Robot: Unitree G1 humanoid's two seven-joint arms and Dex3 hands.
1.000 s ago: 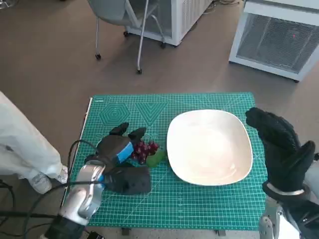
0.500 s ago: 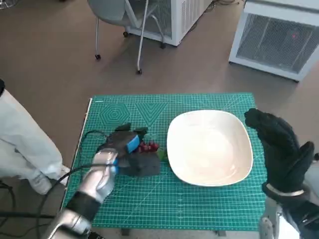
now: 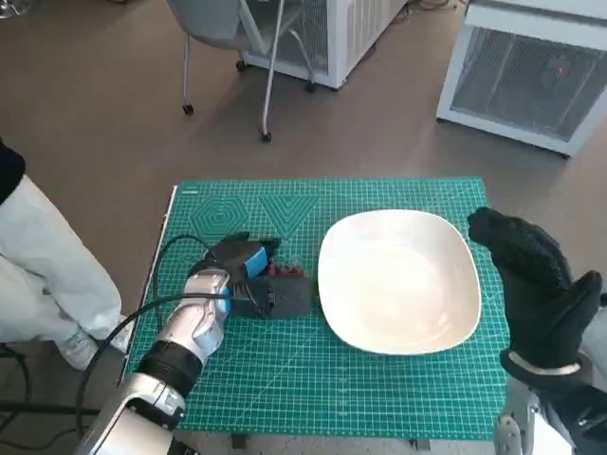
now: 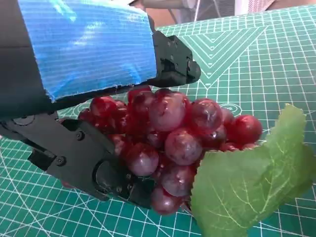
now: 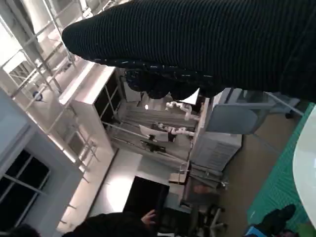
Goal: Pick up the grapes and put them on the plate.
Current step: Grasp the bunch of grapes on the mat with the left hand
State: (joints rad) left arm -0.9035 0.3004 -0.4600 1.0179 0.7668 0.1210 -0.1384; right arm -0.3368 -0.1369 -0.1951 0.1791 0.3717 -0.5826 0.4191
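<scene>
Left wrist view alone shows left hand (image 4: 94,98) open around grapes (image 4: 173,143)

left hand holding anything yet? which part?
No, not yet. The left hand is open around the grapes, at the body of the bunch, black fingers on both sides; the leaf hangs free. The right hand holds nothing.

Glossy red grapes (image 4: 170,143) with a matt leaf (image 4: 252,187), a smooth white plate (image 3: 398,280), a knitted right robot hand (image 3: 536,284).
</scene>
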